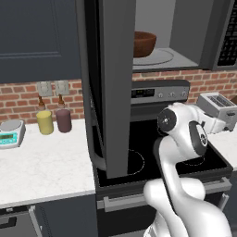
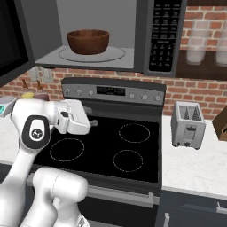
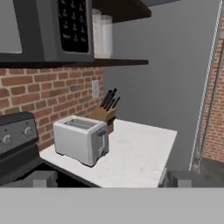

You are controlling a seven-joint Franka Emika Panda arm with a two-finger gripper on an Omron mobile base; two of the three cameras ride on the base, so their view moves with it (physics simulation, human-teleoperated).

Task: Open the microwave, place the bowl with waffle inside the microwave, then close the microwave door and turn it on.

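The microwave hangs over the stove with the microwave door swung wide open to the left, its edge also at the left of the right base view. The bowl stands on the turntable inside, seen from the other side too. The waffle is hidden by the bowl's wall. My gripper is open and holds nothing; it hovers low over the stove, below the microwave, and points right toward the toaster. The keypad strip shows at the upper left of the hand view.
A black-topped stove lies under the arm. A silver toaster and a knife block stand on the right counter. Yellow and maroon bottles and a scale sit on the left counter.
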